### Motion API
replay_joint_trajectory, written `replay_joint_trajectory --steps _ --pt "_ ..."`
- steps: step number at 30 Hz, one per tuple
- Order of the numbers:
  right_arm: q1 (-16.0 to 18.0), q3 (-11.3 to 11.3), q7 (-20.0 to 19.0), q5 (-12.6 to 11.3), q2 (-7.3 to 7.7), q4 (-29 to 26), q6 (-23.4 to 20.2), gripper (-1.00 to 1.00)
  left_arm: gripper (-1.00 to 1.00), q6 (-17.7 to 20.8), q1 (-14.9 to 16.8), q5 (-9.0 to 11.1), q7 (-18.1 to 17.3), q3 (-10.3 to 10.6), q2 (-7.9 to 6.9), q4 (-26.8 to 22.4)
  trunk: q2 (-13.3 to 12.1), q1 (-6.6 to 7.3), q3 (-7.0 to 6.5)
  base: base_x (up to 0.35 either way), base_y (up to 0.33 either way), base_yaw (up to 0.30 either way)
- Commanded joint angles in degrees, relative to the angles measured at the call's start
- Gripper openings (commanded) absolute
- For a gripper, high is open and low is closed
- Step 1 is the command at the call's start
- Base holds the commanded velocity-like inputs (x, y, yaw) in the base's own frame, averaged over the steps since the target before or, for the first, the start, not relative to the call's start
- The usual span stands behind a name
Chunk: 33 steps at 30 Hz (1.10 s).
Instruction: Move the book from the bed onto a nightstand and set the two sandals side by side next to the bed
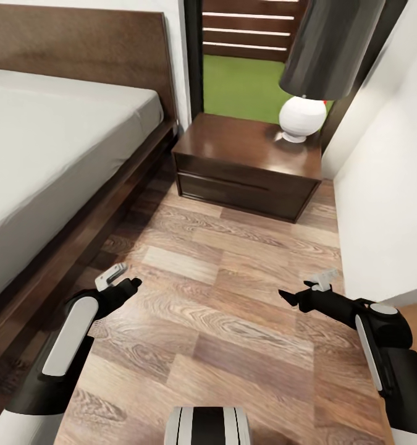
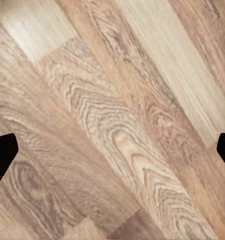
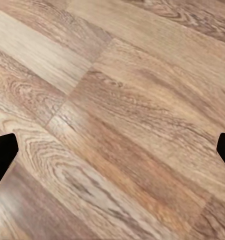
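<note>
The bed [image 1: 54, 142] runs along the left of the head view, with a dark wooden frame, a headboard and a bare pale mattress. Straight ahead stands the nightstand [image 1: 233, 148], two drawers facing me, its lamp [image 1: 303, 117] on the right part of its top. My left gripper [image 1: 131, 283] hangs low beside the bed frame, open and empty. My right gripper [image 1: 291, 298] hangs near the right wall, also open and empty. Both wrist views look down on bare floor planks between wide-apart black fingertips [image 2: 2, 152] [image 3: 2, 152]. The book and the sandals are out of view.
Wood-plank floor [image 1: 220, 296] stretches between the bed and the white wall [image 1: 387, 204] on the right. Behind the nightstand a black-framed window [image 1: 245, 68] shows grass and a slatted fence. The lamp's dark shade [image 1: 332, 49] overhangs the nightstand's right side.
</note>
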<state>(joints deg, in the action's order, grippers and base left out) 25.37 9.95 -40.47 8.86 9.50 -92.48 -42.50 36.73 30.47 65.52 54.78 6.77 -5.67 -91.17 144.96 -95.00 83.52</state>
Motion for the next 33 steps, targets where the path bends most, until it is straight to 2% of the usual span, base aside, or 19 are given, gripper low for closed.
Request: replay_joint_trajectory --steps 1,5,14,16,18,23,33 --pt "0.0 0.1 -0.6 0.6 -0.01 -0.1 -0.1 1.00 1.00 0.1 0.0 0.4 0.5 0.1 -0.05 -0.1 0.0 -0.02 0.04 0.321 0.000 0.009" --pt "0.0 0.1 -0.6 0.6 -0.01 -0.1 -0.1 1.00 1.00 0.1 0.0 0.4 0.5 0.1 -0.05 -0.1 0.0 -0.02 0.04 0.325 0.000 0.053" --pt "0.2 0.1 -0.8 0.6 0.26 -0.1 -0.2 1.00 1.00 0.1 0.1 0.4 0.6 0.2 -0.05 -0.6 0.0 -0.02 0.04 0.327 0.000 0.237" --pt "0.4 0.2 -1.9 0.6 0.40 -0.1 -0.2 1.00 1.00 0.2 0.1 0.5 0.6 0.2 -0.05 -0.8 0.0 -0.02 0.04 0.328 0.000 0.270" --pt "0.9 0.4 -5.2 0.6 0.35 -0.1 -0.4 1.00 1.00 0.2 0.1 0.5 0.7 0.3 0.01 -0.9 0.0 -0.02 0.04 0.218 0.000 0.275" --pt "1.5 0.2 -7.0 0.6 0.02 -0.1 -0.5 1.00 1.00 0.2 0.5 0.7 1.1 0.2 0.45 -1.0 0.0 -0.02 0.04 0.097 0.000 0.278" --pt "1.4 0.1 -7.7 0.6 -0.20 -0.1 -0.4 1.00 1.00 1.1 1.1 1.0 2.3 0.8 0.89 -1.0 -0.1 0.23 -2.17 0.015 0.000 0.191"
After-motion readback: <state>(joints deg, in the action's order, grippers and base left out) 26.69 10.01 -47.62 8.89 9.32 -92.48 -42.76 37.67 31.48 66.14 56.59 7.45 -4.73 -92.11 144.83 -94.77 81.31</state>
